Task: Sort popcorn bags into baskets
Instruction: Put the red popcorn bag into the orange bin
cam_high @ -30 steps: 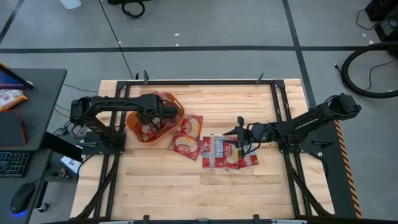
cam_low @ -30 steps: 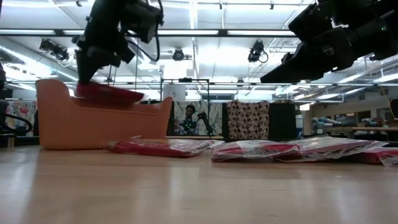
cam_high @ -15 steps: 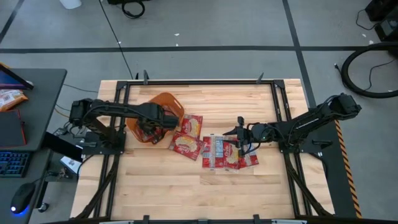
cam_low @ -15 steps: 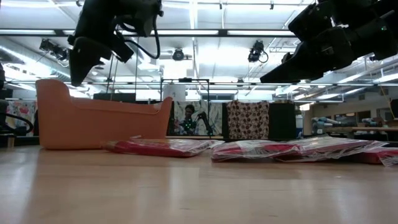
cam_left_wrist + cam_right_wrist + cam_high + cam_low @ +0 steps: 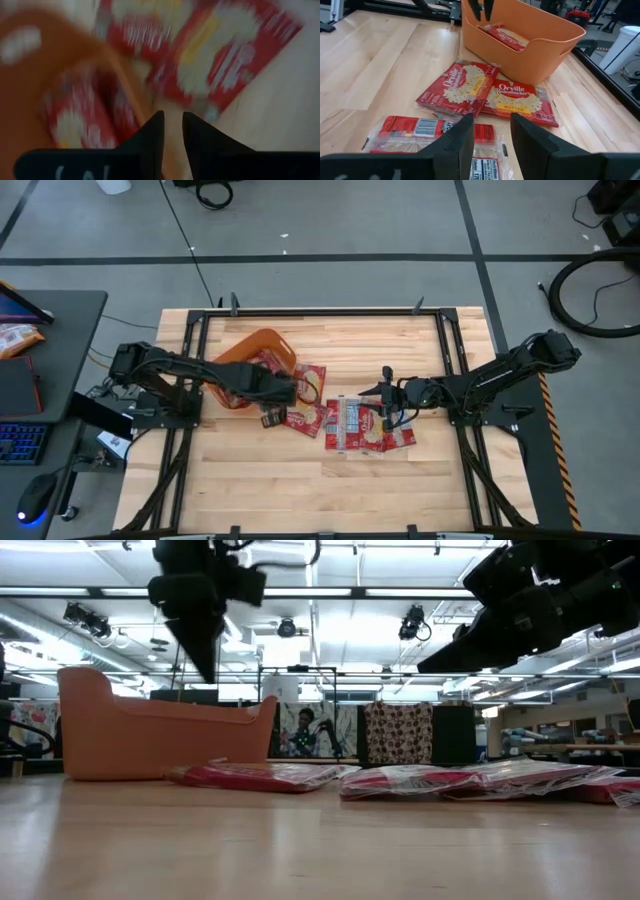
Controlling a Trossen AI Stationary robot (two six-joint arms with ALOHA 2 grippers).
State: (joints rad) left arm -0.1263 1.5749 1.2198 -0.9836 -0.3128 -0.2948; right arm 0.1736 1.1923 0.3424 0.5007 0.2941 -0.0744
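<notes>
Popcorn bags (image 5: 345, 420), flat and shiny red, lie mid-table; some sit inside the smooth orange basket (image 5: 262, 343) near the far-left corner. Left gripper (image 5: 272, 417) hangs beside it, empty, fingers slightly apart. Right gripper (image 5: 384, 398) hovers over the bags, parted, empty.

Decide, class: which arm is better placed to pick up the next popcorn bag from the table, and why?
Probably the left. The left gripper is empty, fingers slightly apart, beside the orange basket and near two loose popcorn bags. The right gripper, open, hovers over the farther cluster of bags, a longer carry.
</notes>
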